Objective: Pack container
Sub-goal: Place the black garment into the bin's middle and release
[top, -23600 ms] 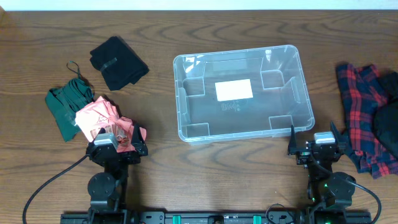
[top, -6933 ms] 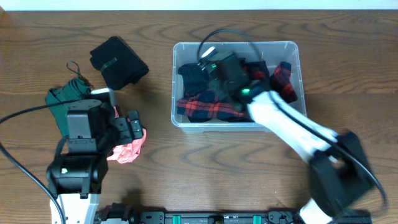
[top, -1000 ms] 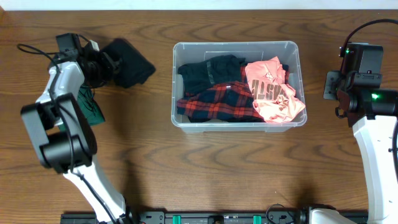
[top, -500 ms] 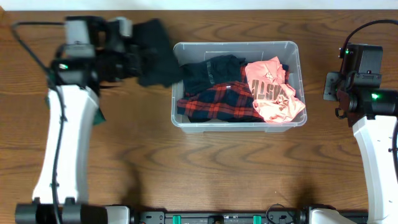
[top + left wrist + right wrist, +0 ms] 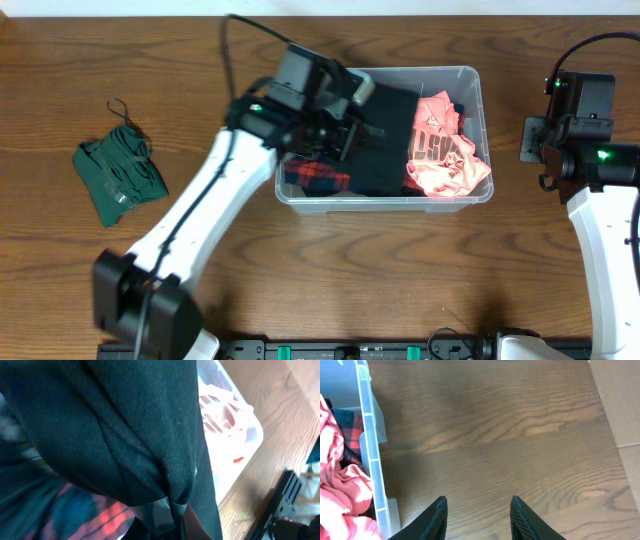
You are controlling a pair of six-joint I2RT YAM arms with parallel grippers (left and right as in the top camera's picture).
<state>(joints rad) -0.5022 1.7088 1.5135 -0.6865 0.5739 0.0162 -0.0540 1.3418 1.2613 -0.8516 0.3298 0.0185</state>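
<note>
Right fingers spread and empty, left fingers seemingly clamping black garment over clear, thick-rimmed container

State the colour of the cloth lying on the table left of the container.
Dark green cloth, clearest from overhead.

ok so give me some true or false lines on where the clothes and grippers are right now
The left gripper holds the black garment over the container. True.
The green garment is in the container. False: it lies on the table, left of it.
The right gripper is open above bare table. True.
The pink garment lies on the table. False: it is in the container's right end.
</note>
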